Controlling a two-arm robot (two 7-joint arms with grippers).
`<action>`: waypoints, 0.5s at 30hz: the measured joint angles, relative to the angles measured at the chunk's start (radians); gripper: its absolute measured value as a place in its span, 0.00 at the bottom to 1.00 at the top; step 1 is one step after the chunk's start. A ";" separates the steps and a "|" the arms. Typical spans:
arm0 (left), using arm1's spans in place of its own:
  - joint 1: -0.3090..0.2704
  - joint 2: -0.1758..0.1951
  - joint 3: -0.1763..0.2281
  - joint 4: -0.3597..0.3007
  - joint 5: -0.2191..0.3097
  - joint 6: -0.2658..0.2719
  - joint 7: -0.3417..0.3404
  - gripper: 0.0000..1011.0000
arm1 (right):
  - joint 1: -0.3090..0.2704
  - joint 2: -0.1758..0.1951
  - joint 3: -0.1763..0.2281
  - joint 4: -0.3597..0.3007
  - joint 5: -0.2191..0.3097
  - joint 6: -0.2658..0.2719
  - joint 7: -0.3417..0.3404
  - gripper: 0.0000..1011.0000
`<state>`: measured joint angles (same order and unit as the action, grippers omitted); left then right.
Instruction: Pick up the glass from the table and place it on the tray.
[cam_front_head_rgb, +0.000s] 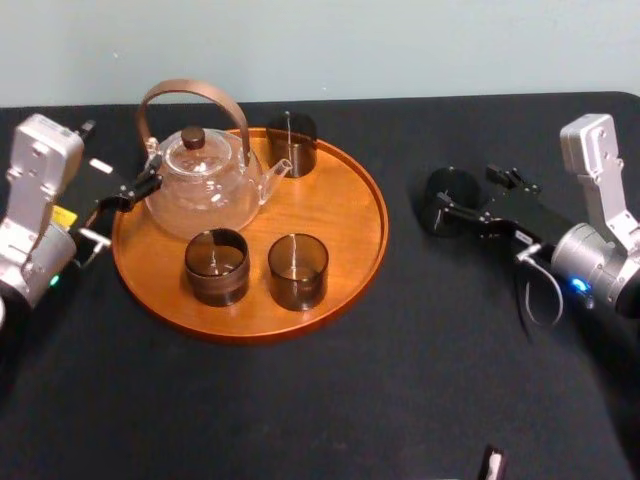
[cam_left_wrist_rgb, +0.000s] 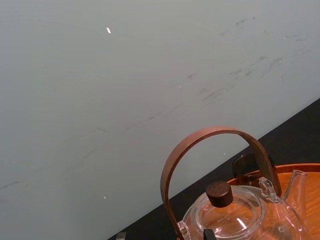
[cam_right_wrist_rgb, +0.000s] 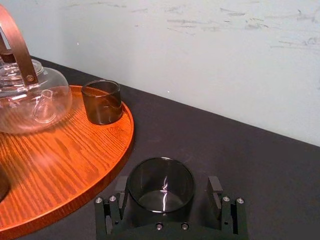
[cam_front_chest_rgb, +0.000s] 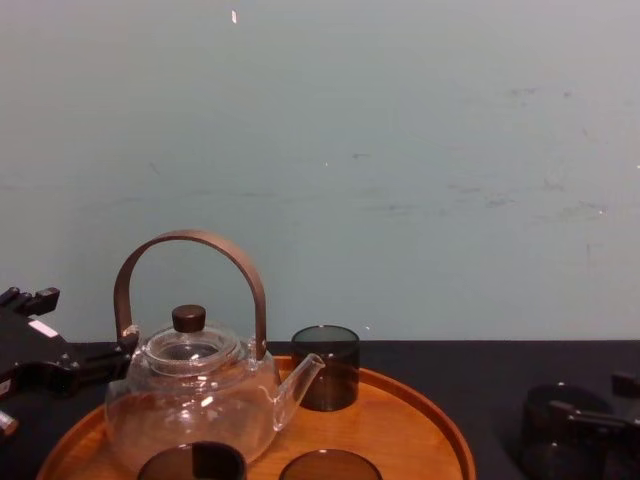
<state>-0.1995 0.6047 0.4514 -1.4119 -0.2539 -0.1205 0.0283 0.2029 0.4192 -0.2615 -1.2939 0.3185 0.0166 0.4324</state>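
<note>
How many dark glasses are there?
4. Three stand on the tray: one at the back beside the teapot's spout, two at the front. The fourth glass is on the table, inside the open right pincer. The left pincer is by the teapot.

This looks to me like a robot test set-up in a lab or studio, not a lived-in room — the scene is plain and staged. My worktop (cam_front_head_rgb: 330, 400) is one flat matte black surface, and at twelve o'clock it meets a bare pale blue-green wall (cam_front_chest_rgb: 400, 150) marked with faint grey scuffs. The homely things are a tea set at eleven o'clock: a round wooden tray (cam_front_head_rgb: 340, 215) carrying a glass teapot (cam_front_head_rgb: 200, 190) and dark tumblers (cam_front_head_rgb: 297, 270). My grey machine arms flank it — left arm (cam_front_head_rgb: 35, 210) at nine o'clock, right arm (cam_front_head_rgb: 600, 230) at three.
</note>
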 joint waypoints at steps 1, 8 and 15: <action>0.000 0.000 0.000 0.000 0.000 0.000 0.000 0.99 | 0.004 -0.001 -0.002 0.004 -0.001 0.000 0.001 0.99; 0.000 0.000 0.000 0.000 0.000 0.000 0.000 0.99 | 0.039 -0.014 -0.021 0.043 -0.007 -0.007 0.010 0.99; 0.000 0.000 0.000 0.000 0.000 0.000 0.000 0.99 | 0.059 -0.022 -0.034 0.074 -0.009 -0.008 0.016 0.99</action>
<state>-0.1995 0.6047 0.4514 -1.4120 -0.2539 -0.1205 0.0283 0.2622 0.3969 -0.2960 -1.2204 0.3094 0.0085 0.4483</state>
